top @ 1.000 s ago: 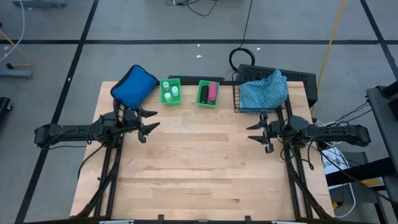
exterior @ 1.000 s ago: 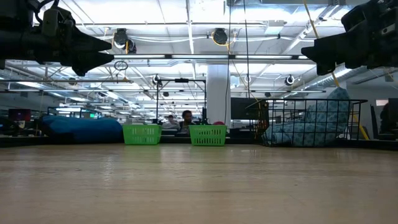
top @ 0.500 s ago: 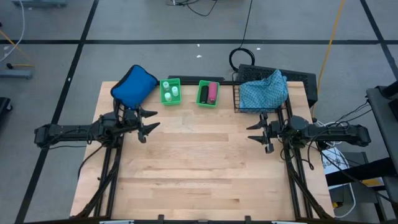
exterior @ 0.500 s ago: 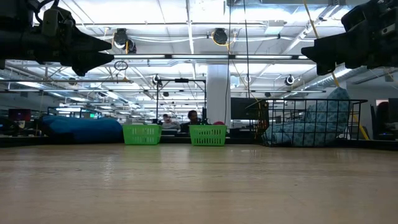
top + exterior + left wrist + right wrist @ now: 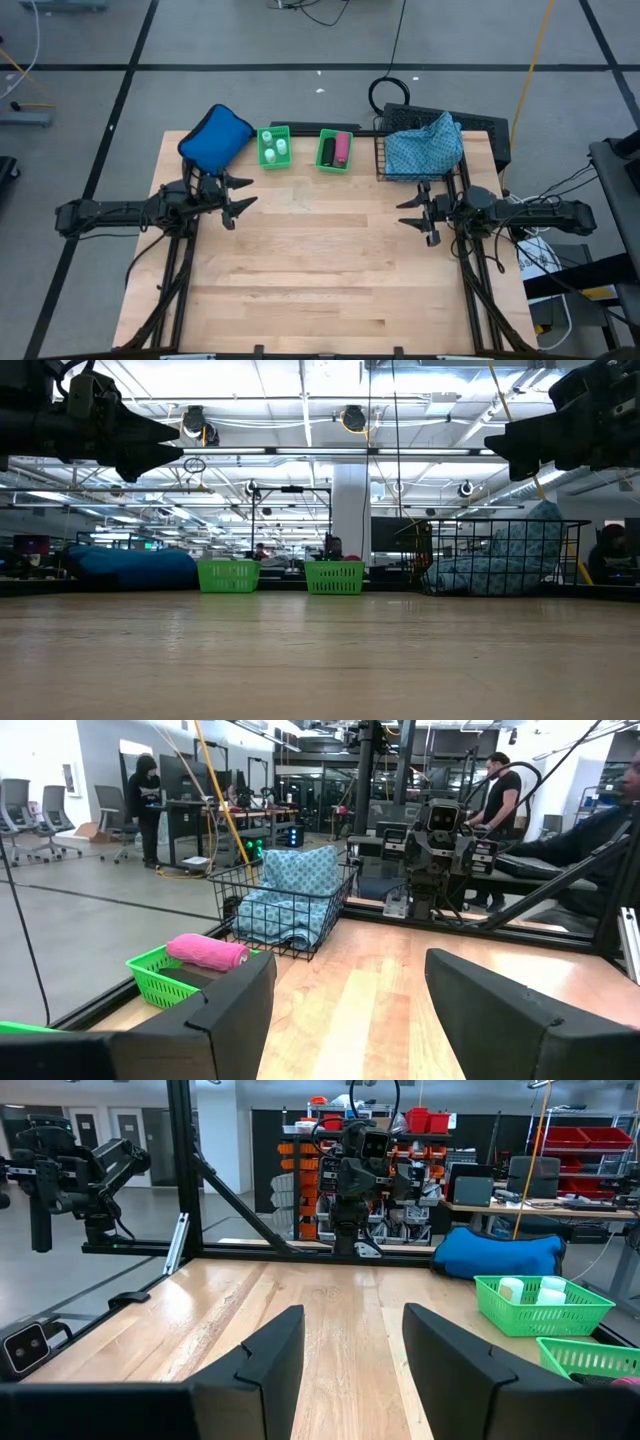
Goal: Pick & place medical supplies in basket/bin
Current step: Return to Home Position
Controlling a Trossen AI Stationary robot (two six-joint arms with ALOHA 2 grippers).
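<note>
The blue-green patterned cloth (image 5: 424, 146) lies bunched inside the black wire basket (image 5: 384, 166) at the table's far right; the left wrist view shows the cloth (image 5: 290, 898) too. White bottles sit in one green bin, and the pink roll (image 5: 342, 149) and black roll (image 5: 329, 151) in the other. My left gripper (image 5: 242, 195) hovers open above the table's left side, near the blue pouch. My right gripper (image 5: 408, 213) hovers open on the right, just in front of the basket. A brown roll does not show.
A solid blue padded pouch (image 5: 215, 138) lies at the far left corner. The two green bins (image 5: 264, 162) (image 5: 322, 164) stand along the far edge between pouch and basket. Bare wood (image 5: 320, 270) spans the middle and near half. People show in the room beyond.
</note>
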